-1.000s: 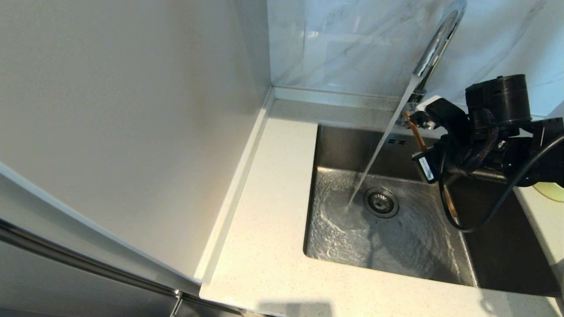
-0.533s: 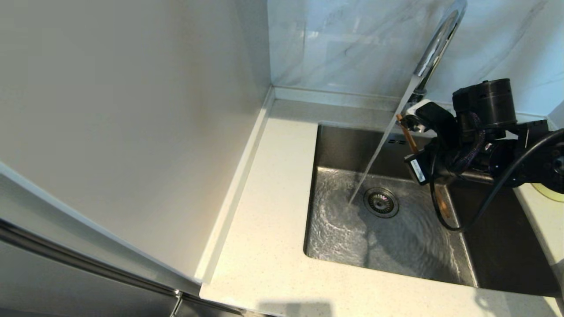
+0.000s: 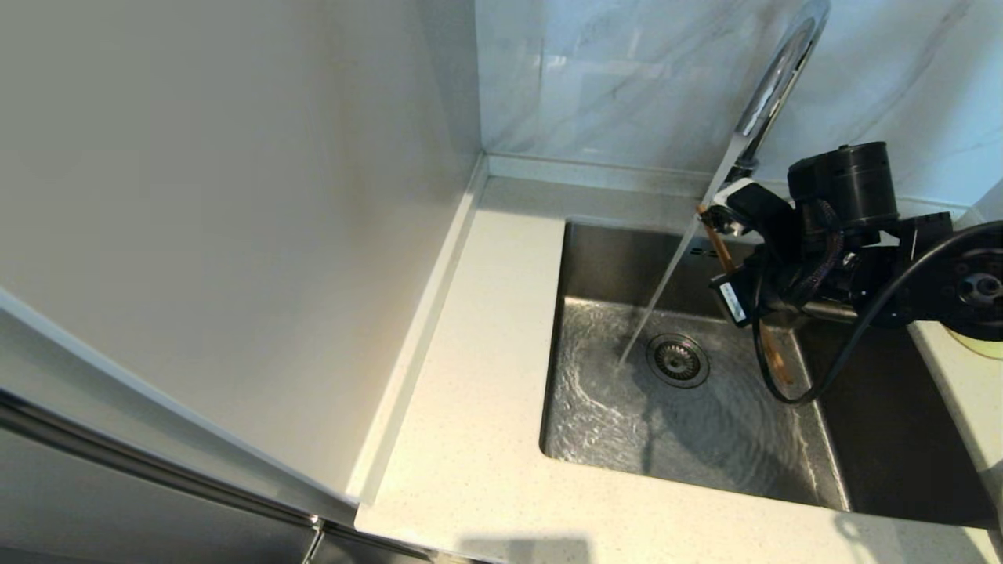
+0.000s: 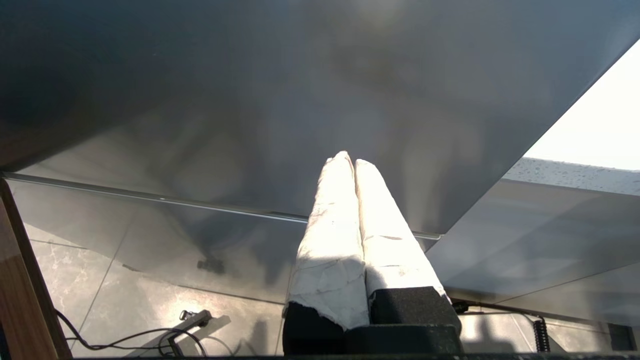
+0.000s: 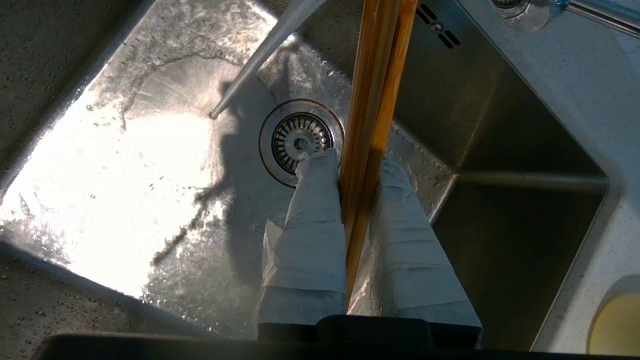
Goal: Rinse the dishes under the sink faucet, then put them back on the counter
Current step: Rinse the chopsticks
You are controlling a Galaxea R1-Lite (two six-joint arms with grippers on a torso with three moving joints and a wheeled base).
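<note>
Chopsticks (image 5: 372, 100), thin and brown, are pinched as a pair between the two taped fingers (image 5: 310, 235) of the right gripper (image 5: 357, 165), which is clamped on them above the right half of the sink (image 3: 595, 258). In the head view the chopsticks (image 3: 717, 243) run steeply, their upper ends beside the water stream (image 3: 666, 290) and their lower part passing behind the gripper body toward the basin floor. Whether they touch the stream cannot be told.

Nearest the robot, a band of counter (image 3: 470, 439), off-white and speckled, borders the sink's front edge; it continues along the sink's left side to a low raised rim at the white side wall (image 3: 235, 196). A narrow strip of counter also runs along the sink's right edge, where a pale-yellow bowl (image 5: 617, 325) shows only in part at the frame edge.

The steel basin is rectangular, with a round drain strainer (image 3: 678, 360) near its middle. Water covers the left part of the floor in ripples; the right part lies dark. The stream lands just left of the strainer.

Behind the sink, the sink faucet (image 3: 776, 78) rises as a chrome gooseneck against grey-veined marble tiles (image 3: 627, 70), its round base (image 5: 525, 7) on the rear counter strip.

The left gripper (image 4: 352, 162) is parked away from the sink beneath a grey panel (image 4: 250, 100), its fingers pressed together with nothing between them.
</note>
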